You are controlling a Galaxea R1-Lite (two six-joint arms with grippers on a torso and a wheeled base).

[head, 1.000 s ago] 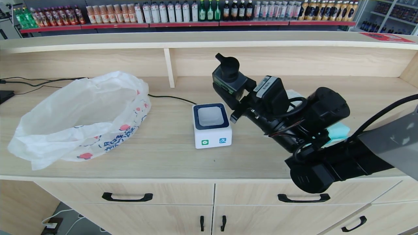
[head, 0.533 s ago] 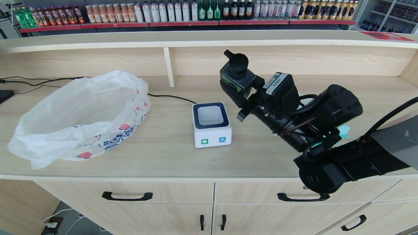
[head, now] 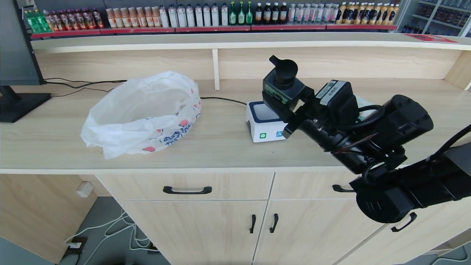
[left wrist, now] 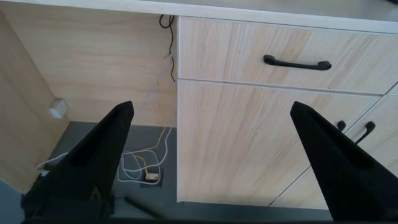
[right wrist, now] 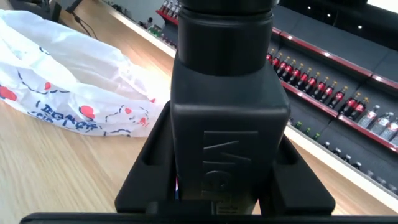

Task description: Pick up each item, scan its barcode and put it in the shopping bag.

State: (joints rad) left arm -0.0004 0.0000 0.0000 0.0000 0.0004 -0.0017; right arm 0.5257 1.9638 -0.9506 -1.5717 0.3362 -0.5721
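The right gripper point(right wrist: 224, 186) is closed around a dark bottle point(head: 281, 88), its two fingers pressed against opposite flat sides of the squarish body, and the round cap points up and away. Held clear of the counter point(head: 220, 147), the bottle hangs over or just beside the right part of the scanner point(head: 263, 129), covering that corner of the window; how high above it cannot be told. The left gripper point(left wrist: 211, 106) hangs low on the near side of the counter, facing a drawer point(left wrist: 280, 62). Its fingers are spread wide and hold nothing. By the look of it the task is at the scanning step for this item: the pick-up is done, the barcode has yet to be presented squarely to the window, and the carry to the bag is left. The shopping bag point(head: 147, 110) lies slumped well to the left of the scanner with its mouth open upward; nothing shows inside, though its folds could hide something. A pale packet point(head: 362, 101) peeks out behind the right arm on the right, likely another item waiting. A cable point(head: 224, 99) runs from the scanner toward the bag's far side, a monitor point(head: 16, 48) stands at far left, and a shelf of bottles point(head: 206, 14) lines the back. The path from scanner to bag looks open; the bag's limp rim is the likeliest snag.
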